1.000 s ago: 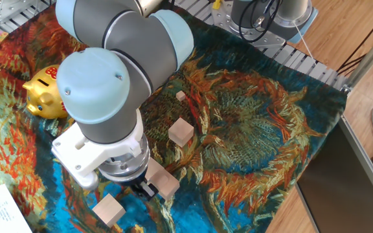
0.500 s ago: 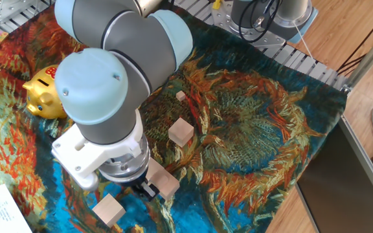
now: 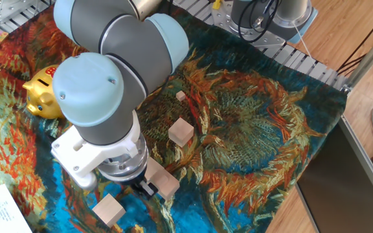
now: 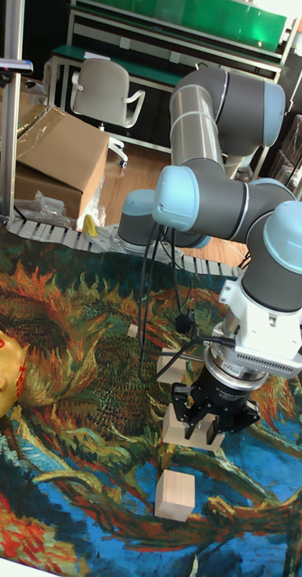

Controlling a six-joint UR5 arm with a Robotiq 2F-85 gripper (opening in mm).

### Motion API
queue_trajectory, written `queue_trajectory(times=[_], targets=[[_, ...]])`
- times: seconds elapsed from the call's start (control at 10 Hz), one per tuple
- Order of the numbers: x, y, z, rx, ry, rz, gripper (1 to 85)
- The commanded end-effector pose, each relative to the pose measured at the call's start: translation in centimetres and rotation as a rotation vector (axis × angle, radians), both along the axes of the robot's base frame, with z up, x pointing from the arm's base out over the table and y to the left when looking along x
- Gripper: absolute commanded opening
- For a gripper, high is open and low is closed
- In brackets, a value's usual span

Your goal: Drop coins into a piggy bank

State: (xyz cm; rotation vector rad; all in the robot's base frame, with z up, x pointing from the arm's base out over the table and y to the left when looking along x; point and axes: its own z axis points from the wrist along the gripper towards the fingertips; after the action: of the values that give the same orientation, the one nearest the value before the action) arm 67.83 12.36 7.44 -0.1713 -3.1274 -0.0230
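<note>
The gold piggy bank [image 3: 42, 97] with red markings stands at the left of the patterned cloth; in the tall fixed view the piggy bank [image 4: 4, 374] shows at the left edge. My gripper [image 3: 146, 188] hangs low over the cloth's near side, far right of the bank, its black fingers [image 4: 188, 403] a little above a pale wooden block [image 3: 165, 182]. The tall fixed view shows the gap between the fingers: they are partly open. No coins show in either view.
More pale wooden blocks lie around: one [image 3: 180, 132] mid-cloth, one [image 3: 109, 210] near the front edge, a tiny one [image 3: 180, 96] farther back. The arm's big joints [image 3: 118, 58] loom over the cloth's left half. A cardboard box [image 4: 56, 162] and chair stand behind.
The arm's upper joints have shifted slightly to the left. The gripper and the blocks stay about where they were.
</note>
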Motion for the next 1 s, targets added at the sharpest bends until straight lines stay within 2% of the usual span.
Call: queue_trajectory(times=[0.0,0.3,0.6,0.9], targets=[[0.0,-0.4,0.1,-0.002,-0.003,-0.013,36.0],[-0.4,-0.6,0.1,-0.01,0.012,-0.023,35.7],[0.1,0.6,0.4,0.002,0.008,-0.078,35.3],[0.3,0.3,0.0,-0.003,0.007,-0.088,32.0]])
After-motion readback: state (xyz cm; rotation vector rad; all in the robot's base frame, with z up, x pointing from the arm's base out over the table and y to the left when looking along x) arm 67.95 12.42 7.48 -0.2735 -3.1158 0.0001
